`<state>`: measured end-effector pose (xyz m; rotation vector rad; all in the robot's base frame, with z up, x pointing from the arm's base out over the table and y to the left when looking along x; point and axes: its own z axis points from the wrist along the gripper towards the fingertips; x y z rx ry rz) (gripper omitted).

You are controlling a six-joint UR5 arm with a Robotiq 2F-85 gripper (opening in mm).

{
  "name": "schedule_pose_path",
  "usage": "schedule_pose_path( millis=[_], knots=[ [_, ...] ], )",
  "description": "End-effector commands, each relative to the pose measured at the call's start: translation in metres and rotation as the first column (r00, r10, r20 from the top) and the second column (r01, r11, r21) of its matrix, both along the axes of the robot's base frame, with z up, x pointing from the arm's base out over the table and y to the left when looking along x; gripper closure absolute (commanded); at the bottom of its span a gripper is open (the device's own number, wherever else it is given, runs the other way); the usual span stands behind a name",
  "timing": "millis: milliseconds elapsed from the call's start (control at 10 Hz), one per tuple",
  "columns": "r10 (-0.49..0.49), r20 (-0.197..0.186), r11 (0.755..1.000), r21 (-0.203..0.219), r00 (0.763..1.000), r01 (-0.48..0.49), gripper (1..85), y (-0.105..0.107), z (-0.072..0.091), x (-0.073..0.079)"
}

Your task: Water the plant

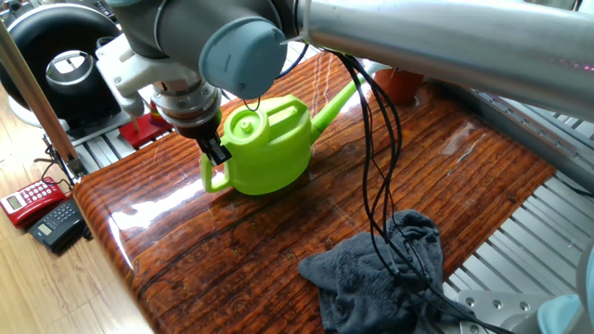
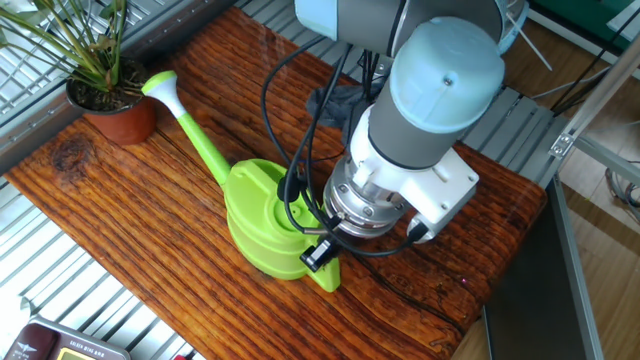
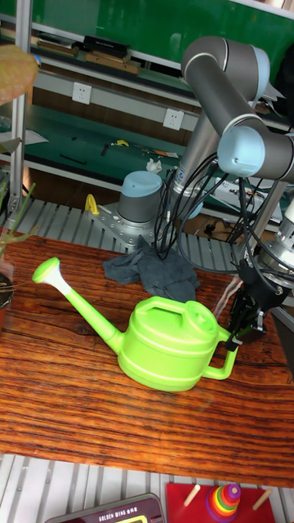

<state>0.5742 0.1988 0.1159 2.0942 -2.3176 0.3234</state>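
Observation:
The green watering can (image 1: 264, 144) (image 2: 258, 222) (image 3: 171, 343) sits low on the wooden table (image 1: 278, 241); whether its base touches the wood I cannot tell. My gripper (image 1: 215, 148) (image 2: 318, 258) (image 3: 238, 331) is shut on the can's handle at its rear. The long spout (image 2: 205, 150) points at the plant (image 2: 85, 50), thin green leaves in a terracotta pot (image 2: 118, 118) (image 1: 401, 83) at the table's corner. The spout's head (image 2: 160, 85) is just beside the pot's rim. In the tall view the plant is cut off at the left edge.
A dark grey cloth (image 1: 380, 269) (image 3: 155, 270) lies crumpled on the table behind the can. Black cables (image 1: 376, 167) hang from the arm over the wood. A red phone (image 1: 28, 199) and a black one (image 1: 58, 223) lie on the floor off the table's edge.

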Motion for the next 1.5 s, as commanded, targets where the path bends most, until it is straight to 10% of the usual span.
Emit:
schedule_pose_path(
  millis=[0, 800, 1400],
  knots=[
    [-0.004, -0.012, 1.000, 0.030, 1.000, 0.004, 84.7, 0.002, 0.005, -0.004],
    [0.004, -0.044, 1.000, -0.025, 0.999, -0.005, 84.7, -0.015, 0.021, -0.020],
    [-0.018, -0.048, 1.000, 0.023, 0.999, 0.019, 84.7, -0.013, 0.015, -0.025]
  ],
)
